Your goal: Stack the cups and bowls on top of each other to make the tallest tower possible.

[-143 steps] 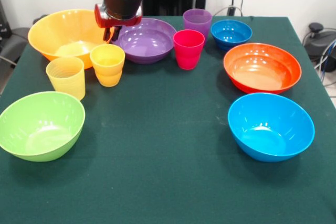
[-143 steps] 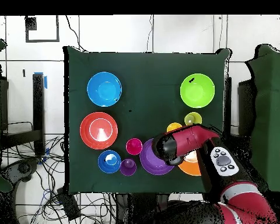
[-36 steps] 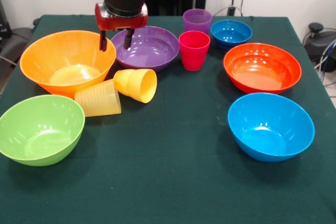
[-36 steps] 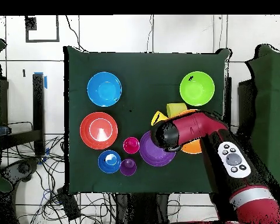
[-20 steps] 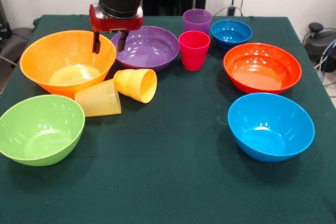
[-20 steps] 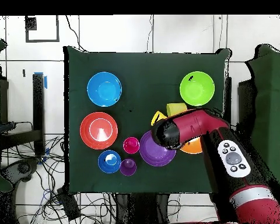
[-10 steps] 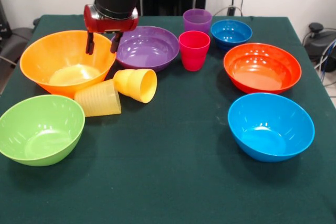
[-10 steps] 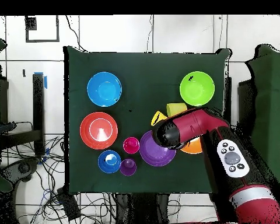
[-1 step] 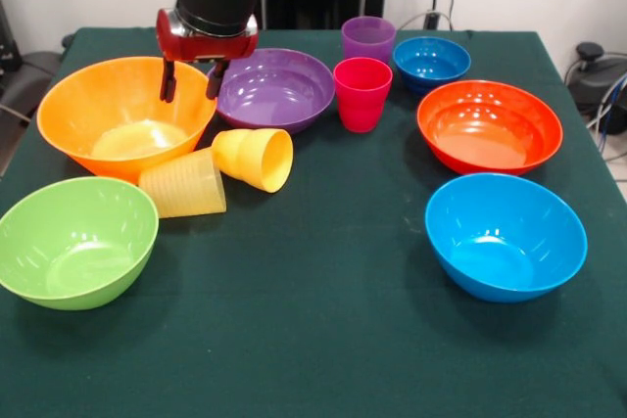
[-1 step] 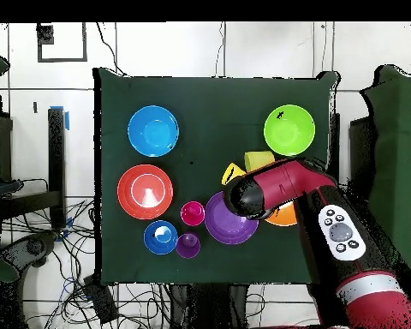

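Empty, its fingers apart, the gripper (image 9: 189, 81) hangs over the orange-yellow bowl's (image 9: 98, 105) rim at the desk's ten o'clock. Descending there could tip that bowl, nudging the toppled cups (image 9: 220, 171) farther away.

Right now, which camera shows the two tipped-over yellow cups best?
The front view: the pale yellow cup and the orange-yellow cup both lie on their sides, fully visible. Overhead, the arm covers most of them; only small yellow patches show.
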`<action>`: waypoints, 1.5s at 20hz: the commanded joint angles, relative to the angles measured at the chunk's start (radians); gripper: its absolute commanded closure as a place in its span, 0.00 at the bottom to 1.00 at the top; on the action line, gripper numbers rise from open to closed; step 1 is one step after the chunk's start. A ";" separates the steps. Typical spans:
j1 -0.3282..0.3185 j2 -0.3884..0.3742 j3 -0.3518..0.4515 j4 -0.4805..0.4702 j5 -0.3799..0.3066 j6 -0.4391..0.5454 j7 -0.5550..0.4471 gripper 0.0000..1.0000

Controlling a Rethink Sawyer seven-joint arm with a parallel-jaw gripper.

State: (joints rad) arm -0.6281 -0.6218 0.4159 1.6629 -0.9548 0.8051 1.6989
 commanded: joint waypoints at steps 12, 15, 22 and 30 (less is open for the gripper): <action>0.063 0.113 0.053 -0.123 0.019 0.019 -0.114 0.00; 0.070 0.122 0.051 -0.133 0.033 0.023 -0.108 0.00; 0.066 0.109 0.049 -0.125 0.054 0.025 -0.127 0.00; 0.051 0.076 0.064 -0.123 0.100 0.077 -0.194 0.00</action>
State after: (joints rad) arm -0.5970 -0.5716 0.4170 1.5856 -0.8844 0.8091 1.6989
